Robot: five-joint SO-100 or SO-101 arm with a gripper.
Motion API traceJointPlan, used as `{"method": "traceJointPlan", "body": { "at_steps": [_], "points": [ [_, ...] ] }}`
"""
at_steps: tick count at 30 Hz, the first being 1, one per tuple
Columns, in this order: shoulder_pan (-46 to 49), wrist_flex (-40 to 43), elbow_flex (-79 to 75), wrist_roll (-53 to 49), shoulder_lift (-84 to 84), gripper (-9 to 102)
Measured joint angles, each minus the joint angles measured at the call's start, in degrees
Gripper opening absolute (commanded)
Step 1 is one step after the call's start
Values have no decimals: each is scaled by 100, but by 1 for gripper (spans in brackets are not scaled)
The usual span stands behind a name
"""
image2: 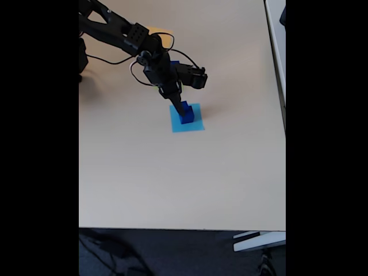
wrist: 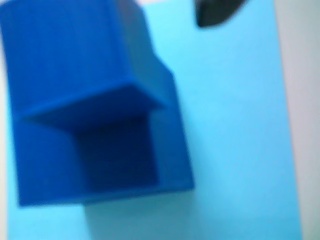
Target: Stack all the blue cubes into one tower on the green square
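Two dark-blue cubes stand stacked on a flat light-blue square [wrist: 235, 125], blurred and close in the wrist view: the upper cube [wrist: 75, 50] rests on the lower cube [wrist: 45, 160]. In the fixed view the blue stack [image2: 186, 117] stands on the light-blue square [image2: 194, 126] mid-table. My gripper [image2: 179, 103] hangs right over the stack's top. One black fingertip [wrist: 215, 14] shows at the top of the wrist view, apart from the cubes with bare light blue between. The green square is mostly hidden behind the gripper.
The black arm [image2: 132, 40] reaches in from the upper left, cables looping beside it. An orange-yellow patch [image2: 163, 31] peeks out behind the arm. The beige table [image2: 172, 184] ends at the right edge and near the bottom of the fixed view.
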Motion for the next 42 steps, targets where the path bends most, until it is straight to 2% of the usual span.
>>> {"method": "traceJointPlan", "body": {
  "at_steps": [18, 22, 28, 42],
  "points": [
    [53, 0, -229, -35, -202, 26],
    [53, 0, -264, -35, -202, 19],
    [53, 0, -316, -35, -255, 18],
    [53, 53, -316, -35, -255, 4]
  ]
}}
